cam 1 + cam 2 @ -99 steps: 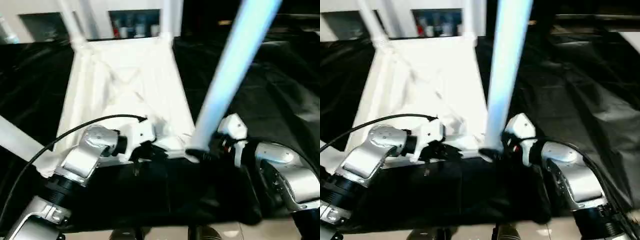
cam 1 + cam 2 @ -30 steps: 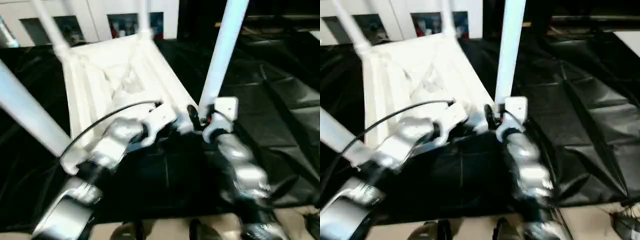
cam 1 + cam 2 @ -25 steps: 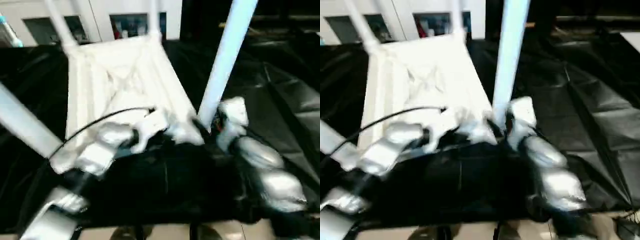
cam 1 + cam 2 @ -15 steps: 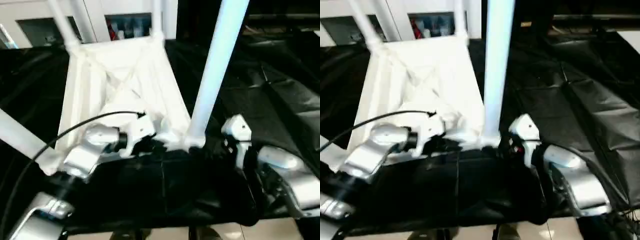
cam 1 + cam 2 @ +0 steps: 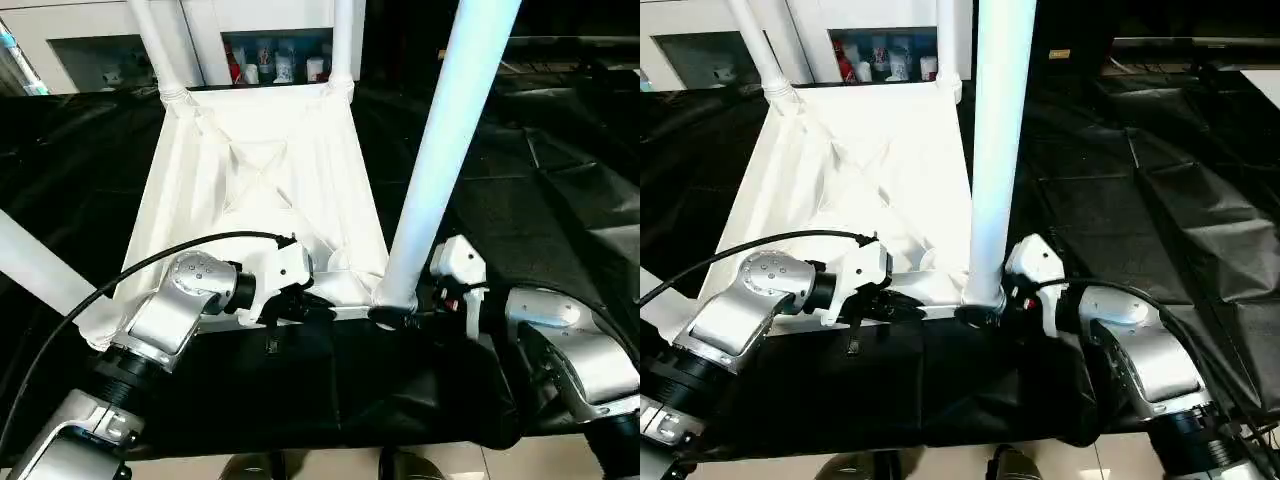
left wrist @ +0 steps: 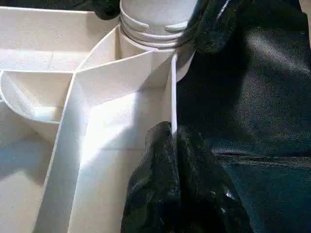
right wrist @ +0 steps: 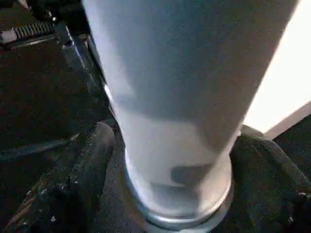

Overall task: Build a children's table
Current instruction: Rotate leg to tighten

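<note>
The children's table top (image 5: 265, 170) lies upside down on black cloth, ribbed underside facing up. Two legs stand in the far corner sockets (image 5: 155, 40) (image 5: 345, 40), and another leg (image 5: 40, 270) slants out at the near left. My left gripper (image 5: 318, 310) is shut on the thin near rim (image 6: 173, 92) of the top, close to the near right socket. The near right leg (image 5: 440, 150) rises from that socket. My right gripper (image 5: 392, 315) is closed around its base (image 7: 180, 160), with a black finger (image 7: 92, 160) pressed against each side.
Crumpled black cloth (image 5: 560, 180) covers the work surface all around the top. White cabinets with small bottles (image 5: 270, 60) stand behind the far edge. A black cable (image 5: 150, 262) loops over my left forearm. Pale floor shows at the near edge.
The view has shaken and settled. My right forearm has swung from straight ahead out to the right, the gripper staying at the leg's base. The left gripper keeps its hold on the rim.
</note>
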Robot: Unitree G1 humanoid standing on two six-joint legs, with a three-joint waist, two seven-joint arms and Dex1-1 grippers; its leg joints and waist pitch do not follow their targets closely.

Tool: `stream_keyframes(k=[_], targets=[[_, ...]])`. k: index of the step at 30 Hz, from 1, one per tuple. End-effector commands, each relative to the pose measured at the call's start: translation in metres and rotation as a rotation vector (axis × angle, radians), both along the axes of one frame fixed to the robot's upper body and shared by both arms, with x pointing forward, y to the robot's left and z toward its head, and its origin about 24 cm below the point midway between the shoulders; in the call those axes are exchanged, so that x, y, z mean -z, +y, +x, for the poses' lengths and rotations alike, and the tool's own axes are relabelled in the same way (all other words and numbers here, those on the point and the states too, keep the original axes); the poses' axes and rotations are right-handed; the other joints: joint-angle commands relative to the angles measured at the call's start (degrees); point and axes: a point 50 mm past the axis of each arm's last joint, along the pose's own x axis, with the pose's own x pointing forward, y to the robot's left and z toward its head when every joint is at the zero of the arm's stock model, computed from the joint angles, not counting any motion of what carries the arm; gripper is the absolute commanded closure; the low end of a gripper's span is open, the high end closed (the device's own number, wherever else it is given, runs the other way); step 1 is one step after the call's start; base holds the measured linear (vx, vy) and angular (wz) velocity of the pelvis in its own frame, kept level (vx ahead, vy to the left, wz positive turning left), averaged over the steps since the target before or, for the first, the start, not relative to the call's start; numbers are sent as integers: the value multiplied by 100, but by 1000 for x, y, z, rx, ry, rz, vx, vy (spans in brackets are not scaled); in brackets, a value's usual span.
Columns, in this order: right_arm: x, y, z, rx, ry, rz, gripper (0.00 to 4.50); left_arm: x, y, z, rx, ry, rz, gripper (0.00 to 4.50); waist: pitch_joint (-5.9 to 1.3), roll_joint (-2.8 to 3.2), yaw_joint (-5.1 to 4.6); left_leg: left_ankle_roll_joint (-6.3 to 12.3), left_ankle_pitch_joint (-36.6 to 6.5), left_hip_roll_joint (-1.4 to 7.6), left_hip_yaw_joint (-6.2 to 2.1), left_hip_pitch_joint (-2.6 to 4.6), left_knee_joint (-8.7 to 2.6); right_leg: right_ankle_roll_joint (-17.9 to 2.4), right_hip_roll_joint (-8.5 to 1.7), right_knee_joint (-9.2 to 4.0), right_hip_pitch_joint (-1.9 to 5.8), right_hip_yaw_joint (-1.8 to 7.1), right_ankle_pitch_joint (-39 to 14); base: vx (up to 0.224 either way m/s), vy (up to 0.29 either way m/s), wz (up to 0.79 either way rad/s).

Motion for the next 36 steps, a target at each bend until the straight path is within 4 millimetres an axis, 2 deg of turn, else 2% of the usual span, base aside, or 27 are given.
stream_keyframes(k=[1,6,7,9,12,13,14,17,25,29,31,32,33,35,36], targets=[[0,0,0,-22,-5,-13,73,-2,-3,0,24,4,4,450,-477,-95,10,489,-1300,278,-163,189,-346,-1561,-226,-302,217,126,-1173,0,0,0],[1,0,4,-11,-2,-7,73,-3,-3,2,20,0,5,450,-477,-89,18,432,-1435,282,-172,203,-351,-1535,-236,-320,214,123,-1442,0,0,0],[1,0,4,-11,-2,-5,89,-3,-3,2,21,3,5,450,-476,-94,16,425,-1426,281,-171,200,-351,-1532,-231,-315,214,124,-1420,0,0,0],[2,0,4,-9,0,4,89,-1,-2,1,21,7,8,450,-483,-92,20,439,-1381,281,-171,198,-347,-1536,-231,-308,220,125,-1352,0,0,0],[4,0,4,-7,4,10,124,0,-2,1,22,15,6,450,-491,-93,19,473,-1319,278,-167,191,-339,-1571,-227,-298,224,121,-1249,0,0,0],[5,0,3,-6,9,12,129,0,-2,1,22,16,8,450,-503,-126,19,493,-1281,277,-164,188,-332,-1577,-228,-291,234,120,-1221,0,0,0],[5,0,2,-5,10,13,137,0,-2,1,21,17,8,450,-498,-108,27,509,-1283,281,-165,192,-333,-1575,-232,-294,226,121,-1252,0,0,0],[6,0,2,-7,16,19,166,0,-1,1,19,21,8,450,-491,-108,25,497,-1303,282,-166,196,-337,-1563,-228,-296,220,121,-1305,0,0,0],[12,5,0,29,29,27,181,4,-2,0,12,40,8,450,-447,-72,12,407,-1489,281,-172,200,-364,-1515,-222,-326,197,125,-1448,0,0,0],[22,7,2,170,41,32,182,9,-8,4,-42,49,6,450,-406,-81,-11,234,-1841,277,-183,212,-404,-1369,-229,-380,166,132,-1985,0,0,0],[25,10,7,276,53,67,182,11,-10,8,-86,37,18,450,-371,-88,-44,52,-2200,262,-211,228,-431,-1177,-232,-434,125,126,-2559,0,0,0],[27,13,10,342,50,80,182,12,-13,11,-117,30,20,450,-354,-71,-55,9,-2306,255,-214,236,-439,-1115,-229,-456,104,126,-2716,0,0,0],[27,13,10,342,50,80,183,12,-13,11,-117,30,20,450,-347,-78,-73,-43,-2395,252,-221,243,-443,-1060,-231,-473,88,125,-2863,-50,2,-2],[31,24,21,591,84,158,183,14,-26,21,-205,8,13,450,-310,-86,-130,-187,-2736,220,-259,262,-454,-793,-235,-544,34,104,-3515,-54,5,-3],[33,27,25,679,91,178,183,15,-31,23,-230,7,8,450,-295,-66,-154,-290,-2967,204,-301,299,-446,-640,-254,-600,-1,68,-3980,-61,2,-5]])
